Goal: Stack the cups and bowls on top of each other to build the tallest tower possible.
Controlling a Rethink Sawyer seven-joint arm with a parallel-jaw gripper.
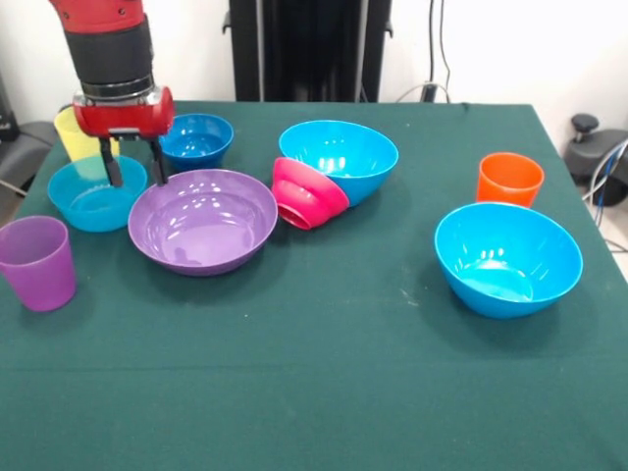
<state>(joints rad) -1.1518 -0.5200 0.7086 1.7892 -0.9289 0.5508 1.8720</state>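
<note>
I see the gripper [135, 164] hanging with fingers apart, empty, between the light blue bowl [96, 193] and the purple bowl [203, 220], above the purple bowl's far left rim.

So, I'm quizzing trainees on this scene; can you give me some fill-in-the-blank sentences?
1. The magenta bowl lies tipped against a ____ bowl.
2. The orange cup stands ____.
3. The gripper hangs beside the wide ____ bowl.

Missing words: blue; upright; purple.
</note>
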